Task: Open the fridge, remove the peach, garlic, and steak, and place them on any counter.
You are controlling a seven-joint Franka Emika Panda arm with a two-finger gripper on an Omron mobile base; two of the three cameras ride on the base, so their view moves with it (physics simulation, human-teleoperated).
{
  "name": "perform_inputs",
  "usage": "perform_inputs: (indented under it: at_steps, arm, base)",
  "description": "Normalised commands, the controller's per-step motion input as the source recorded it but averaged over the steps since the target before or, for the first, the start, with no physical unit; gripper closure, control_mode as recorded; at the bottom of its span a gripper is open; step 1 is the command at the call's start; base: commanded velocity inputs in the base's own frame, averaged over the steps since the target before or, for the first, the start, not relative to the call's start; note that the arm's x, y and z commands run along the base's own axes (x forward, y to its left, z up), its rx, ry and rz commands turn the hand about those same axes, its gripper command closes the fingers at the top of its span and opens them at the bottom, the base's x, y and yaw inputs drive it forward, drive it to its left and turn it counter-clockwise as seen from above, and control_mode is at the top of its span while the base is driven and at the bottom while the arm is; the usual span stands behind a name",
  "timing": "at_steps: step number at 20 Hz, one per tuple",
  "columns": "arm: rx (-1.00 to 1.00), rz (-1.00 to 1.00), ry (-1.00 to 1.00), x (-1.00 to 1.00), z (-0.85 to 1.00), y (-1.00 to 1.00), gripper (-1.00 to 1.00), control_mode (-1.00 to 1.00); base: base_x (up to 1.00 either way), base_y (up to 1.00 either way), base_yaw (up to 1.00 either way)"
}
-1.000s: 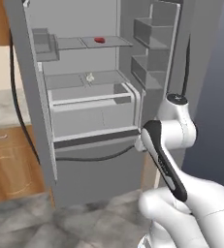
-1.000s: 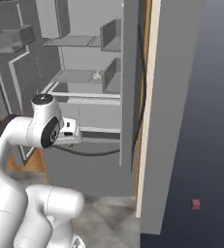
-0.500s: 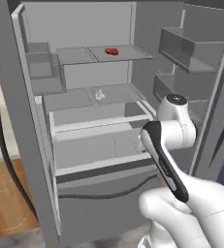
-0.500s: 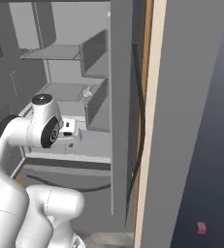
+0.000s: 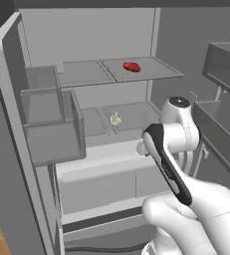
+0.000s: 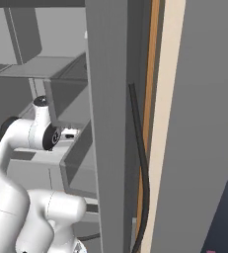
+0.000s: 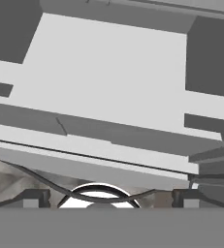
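Fridge point(image 5: 17, 149): both doors stand open, interior exposed, so the opening step reads as done. Count: one fridge, two open doors with bins, two shelf levels visible above the crisper drawers.

Arm: one, folded in front of the lower shelves. Gripper point(image 7: 104, 198) points down toward the drawer fronts; its jaws are spread as wide as they go and hold nothing.

Steak point(image 5: 131, 66): one, bright red, on the upper shelf, well above the jaws and further back. Not yet removed.

Garlic point(image 5: 115, 119): one, pale bulb on the middle shelf, above the jaws, nearer than the steak. Not yet removed.

Peach: none that I can pick out on the shelves in view; location cannot be told.

Judgement: one step of four complete. All three removals and placements on a counter remain. Garlic looks the closest first pick.
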Motion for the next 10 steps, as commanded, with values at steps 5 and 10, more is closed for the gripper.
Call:
perform_inputs:
  at_steps: [5,10]
  arm:
    - [0.0,0.01,-0.28,-0.15,0.72,0.0,-1.0,-1.0]
    - [0.0,0.0,-0.47,-0.12,1.0,0.0,-1.0,-1.0]
  base:
    - [0.0,0.0,0.0]
    - [0.0,0.0,0.0]
